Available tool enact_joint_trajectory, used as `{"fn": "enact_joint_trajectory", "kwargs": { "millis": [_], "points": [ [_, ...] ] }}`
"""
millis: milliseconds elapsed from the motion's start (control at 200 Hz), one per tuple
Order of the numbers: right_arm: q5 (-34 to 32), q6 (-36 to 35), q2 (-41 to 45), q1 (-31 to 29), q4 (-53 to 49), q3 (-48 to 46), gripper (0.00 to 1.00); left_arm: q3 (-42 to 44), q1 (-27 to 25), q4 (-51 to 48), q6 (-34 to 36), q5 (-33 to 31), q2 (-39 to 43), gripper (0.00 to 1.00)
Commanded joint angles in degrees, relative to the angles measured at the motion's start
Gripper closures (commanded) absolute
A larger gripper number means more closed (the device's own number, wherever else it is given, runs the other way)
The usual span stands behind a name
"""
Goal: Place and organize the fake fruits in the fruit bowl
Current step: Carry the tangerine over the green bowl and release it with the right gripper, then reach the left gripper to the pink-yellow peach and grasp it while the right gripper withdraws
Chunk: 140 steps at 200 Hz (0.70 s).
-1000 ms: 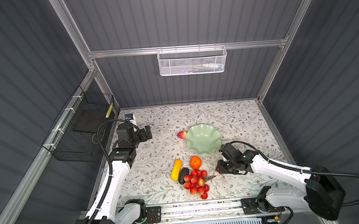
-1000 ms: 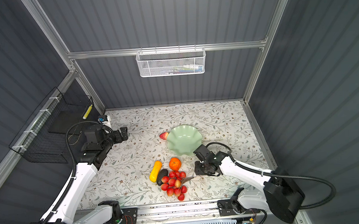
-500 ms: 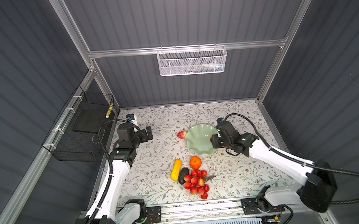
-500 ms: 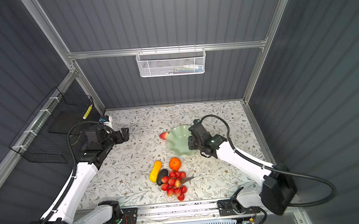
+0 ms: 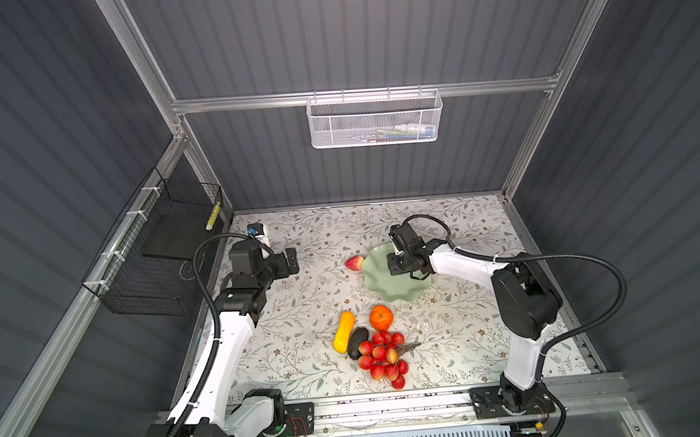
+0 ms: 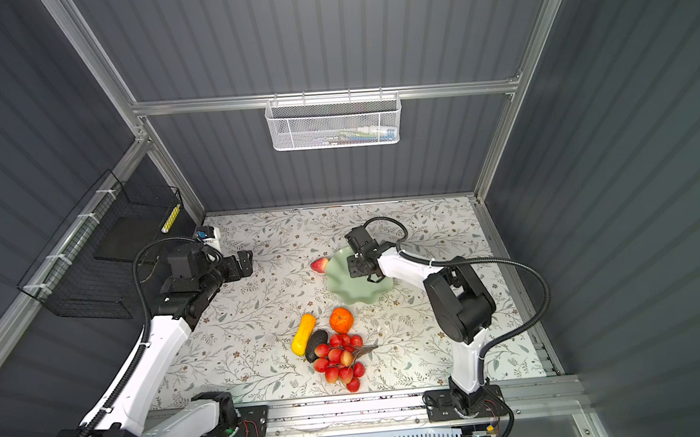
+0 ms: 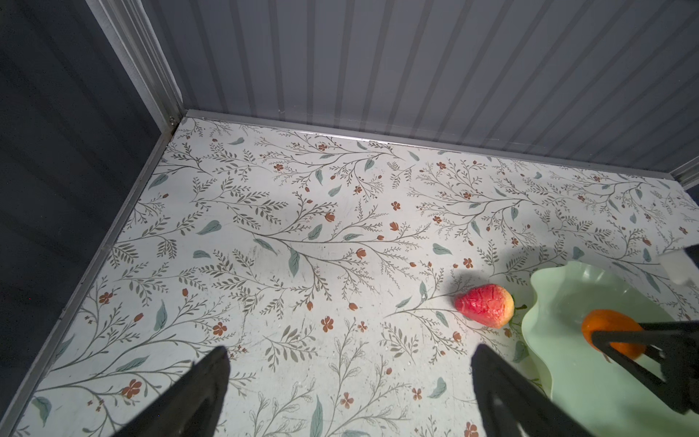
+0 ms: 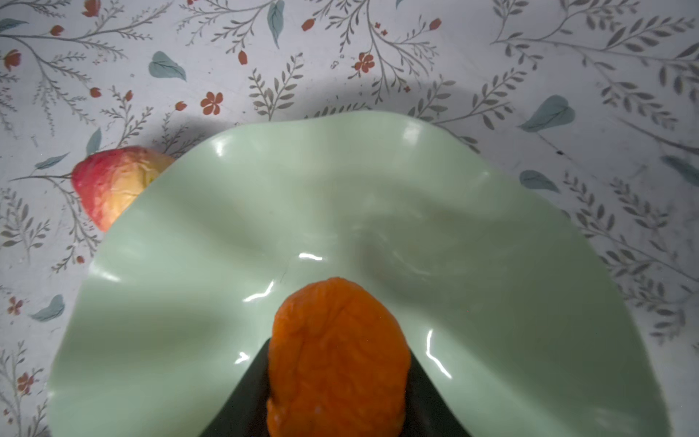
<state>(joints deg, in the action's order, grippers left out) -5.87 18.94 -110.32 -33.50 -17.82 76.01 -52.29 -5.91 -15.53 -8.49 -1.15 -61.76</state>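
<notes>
Right tool [image 7: 614, 342] is clamped on the small orange [image 8: 336, 352] right above the fruit bowl [image 8: 491, 302]. Left tool [image 7: 350, 363] is gaping wide, well off the bowl.

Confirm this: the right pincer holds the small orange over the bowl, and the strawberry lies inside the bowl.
Not quite. The strawberry lies outside the bowl, on the table beside its rim, as the left wrist view shows. The rest stands: the right pincer holds the small orange over the bowl.
</notes>
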Motion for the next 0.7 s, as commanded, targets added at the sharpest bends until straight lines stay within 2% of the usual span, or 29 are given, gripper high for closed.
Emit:
{"fn": "enact_joint_trajectory", "kwargs": {
  "millis": [0,295,490,610,695],
  "points": [
    [1.3,-1.2,-2.3,0.6,0.2,2.6,0.56,-0.9,-0.1,-1.0,1.2,2.3,-0.6,0.0],
    [1.1,-0.7,-4.5,0.9,-1.5,5.1,0.31,2.2,-0.1,3.2,4.3,8.9,0.0,0.02],
    [1.2,1.1,4.9,2.6,1.8,0.8,0.16,8.2,-0.2,12.7,8.8,14.3,2.1,0.03],
    [3.3,1.9,12.9,4.8,5.5,-4.4,0.09,8.3,-0.6,16.3,15.9,19.2,-0.2,0.08],
    [4.2,2.3,18.7,6.4,7.6,-8.6,0.06,8.3,-4.6,19.2,25.7,16.5,-2.7,0.1]
  ]
}}
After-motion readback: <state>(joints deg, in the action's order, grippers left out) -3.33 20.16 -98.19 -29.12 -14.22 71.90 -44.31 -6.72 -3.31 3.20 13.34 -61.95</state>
